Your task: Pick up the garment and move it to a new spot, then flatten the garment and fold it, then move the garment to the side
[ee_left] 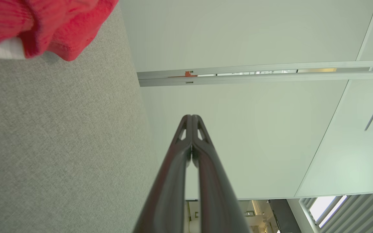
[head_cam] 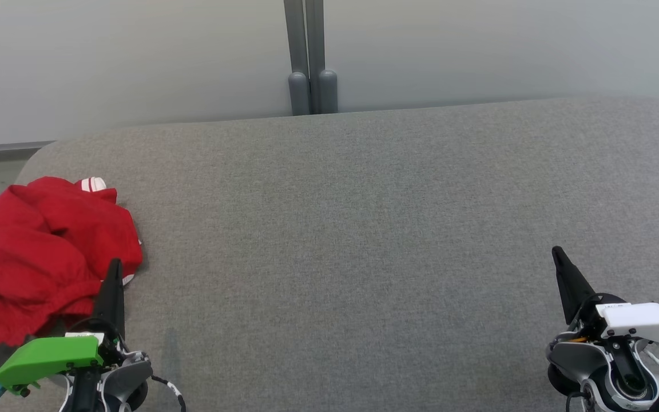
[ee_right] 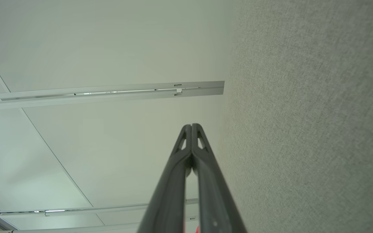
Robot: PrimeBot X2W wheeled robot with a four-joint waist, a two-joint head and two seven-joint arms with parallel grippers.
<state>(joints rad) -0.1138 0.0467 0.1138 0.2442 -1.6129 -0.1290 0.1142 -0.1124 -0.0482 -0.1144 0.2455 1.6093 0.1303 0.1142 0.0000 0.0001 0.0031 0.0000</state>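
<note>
A broad grey woven-fabric cushioned surface (head_cam: 364, 229) with rounded far corners stretches across most of the head view. Behind it stands a pale, plain wall of smooth panels (head_cam: 135, 57).

A crumpled red knit garment (head_cam: 43, 246) lies in a loose heap at the far left edge of the grey surface, on the robot's left. In the left wrist view a corner of the red garment (ee_left: 60, 26) shows at the upper left, resting on the grey fabric.

The left gripper (head_cam: 115, 264), with a bright green cover over its wrist, sits at the lower left. Its two long dark fingers are pressed together, holding nothing, with the tip just beside the garment's near right edge. In the left wrist view the tips (ee_left: 191, 117) meet, with the pale wall behind them.

The right gripper (head_cam: 557, 253), with a white cover, sits at the lower right, well apart from the garment. Its dark fingers are also pressed together and empty, as its own wrist view (ee_right: 192, 125) confirms.

A pair of upright grey posts (head_cam: 311, 57) stands at the wall's centre.

A small white-striped ribbed cuff (head_cam: 92, 183) peeks from the garment's far side.
</note>
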